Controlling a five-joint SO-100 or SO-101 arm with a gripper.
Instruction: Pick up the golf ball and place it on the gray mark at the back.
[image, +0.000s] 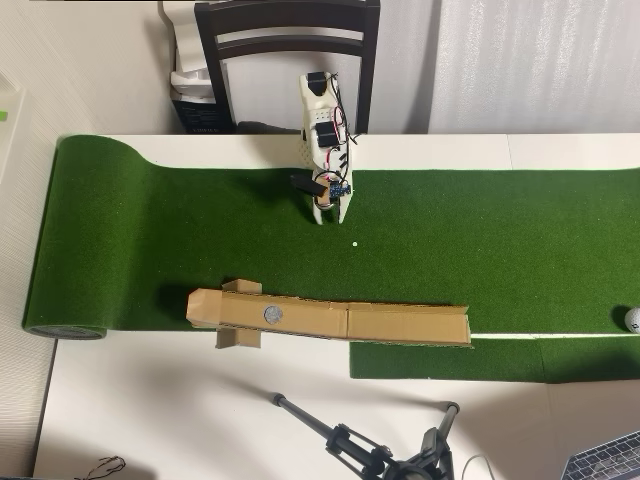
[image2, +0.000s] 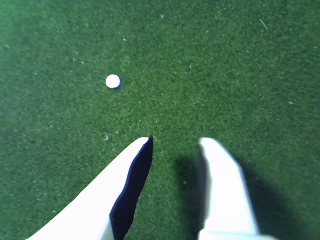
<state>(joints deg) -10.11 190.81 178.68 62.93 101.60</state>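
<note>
White and dimpled, the golf ball (image: 633, 318) sits at the far right edge of the overhead view, on the green putting turf (image: 480, 230), partly cut by the frame. It is well apart from the arm. The gray mark (image: 273, 314) is a round spot set in the long tan cardboard rail (image: 400, 323) that lies along the turf's near edge in that view, towards the left.

Between them, the gripper (image: 326, 212) points down at the turf near the middle of the mat. In the wrist view its two white fingers (image2: 227, 175) stand apart with bare grass between them, holding nothing. The small white dot (image2: 113, 81) ahead of them is a flat marker, not the ball; it shows in the overhead view just right of the gripper.

My judgement: the step in hand is the reach. The arm should swing right towards the ball, ignoring the dot, open the fingers wider than the ball, and come down straddling it squarely, since a glancing touch would likely roll it on the turf.

No brand, label or writing can be read; the ball's logo is too small to make out.
</note>
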